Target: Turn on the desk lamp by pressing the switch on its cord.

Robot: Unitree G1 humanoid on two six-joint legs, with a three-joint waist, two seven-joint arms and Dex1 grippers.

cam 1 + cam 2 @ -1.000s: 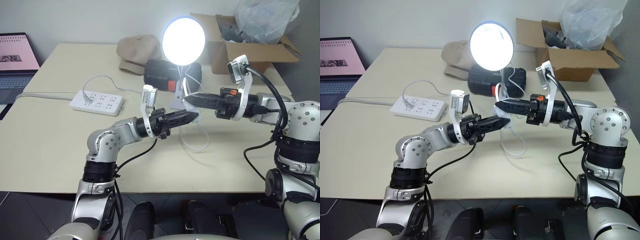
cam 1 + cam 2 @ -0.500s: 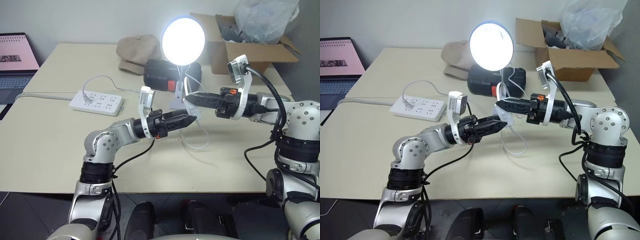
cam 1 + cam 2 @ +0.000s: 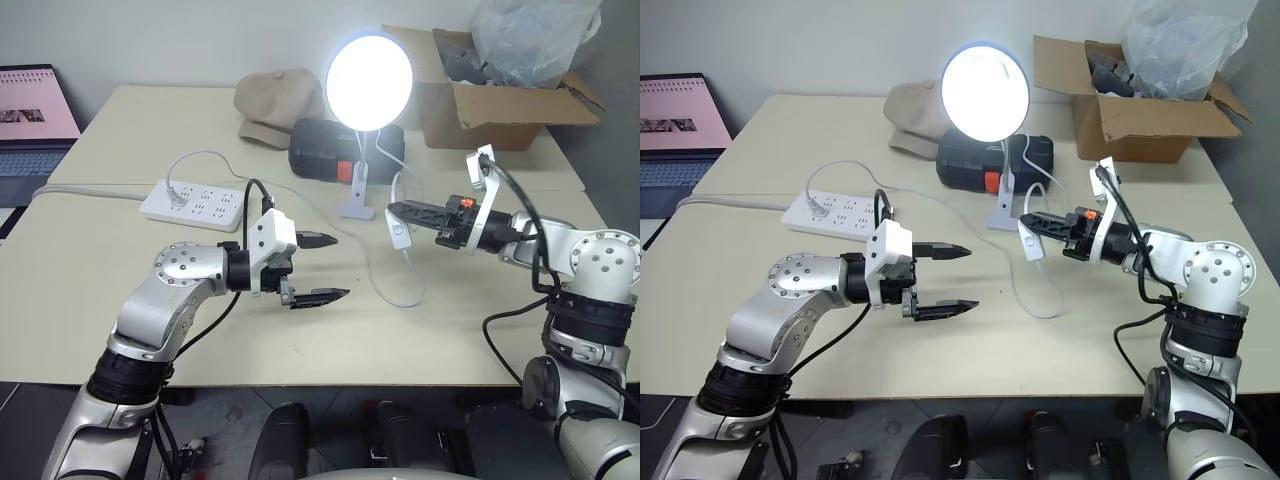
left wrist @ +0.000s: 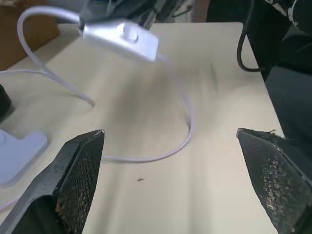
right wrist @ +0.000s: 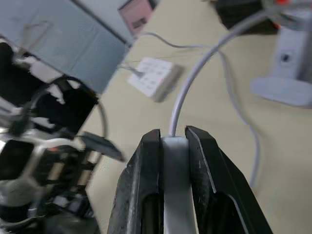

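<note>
- Desk lamp (image 3: 369, 82) lit, standing at the far middle of the table (image 3: 90, 290) on its white clip base, just in front of a black case (image 3: 330, 146); tan cap (image 3: 277, 105) to the far left of it, cardboard box (image 3: 500, 90) to the far right, power strip (image 3: 194, 204) on the left.
- Head views: switch (image 3: 400, 236) raised off the table to the near right of the lamp, clenched at the tip of the right gripper (image 3: 398, 210); cord (image 3: 385, 290) hanging from it in a loop onto the table, another run leading left to the power strip.
- Head views: left gripper (image 3: 320, 268) released, fingers spread wide with nothing between them, hovering over the table to the near left of the switch and apart from it.
- Left wrist view: switch (image 4: 121, 38) seen beyond the two spread fingers (image 4: 80, 170), clear of both; cord (image 4: 165, 151) curving across the tabletop beneath.
- Right wrist view: right gripper (image 5: 174, 146) grasping the white body of the switch (image 5: 175, 161) between both fingers; cord (image 5: 195, 78) rising away toward the lamp base (image 5: 287, 87); power strip (image 5: 156, 78) beyond.
</note>
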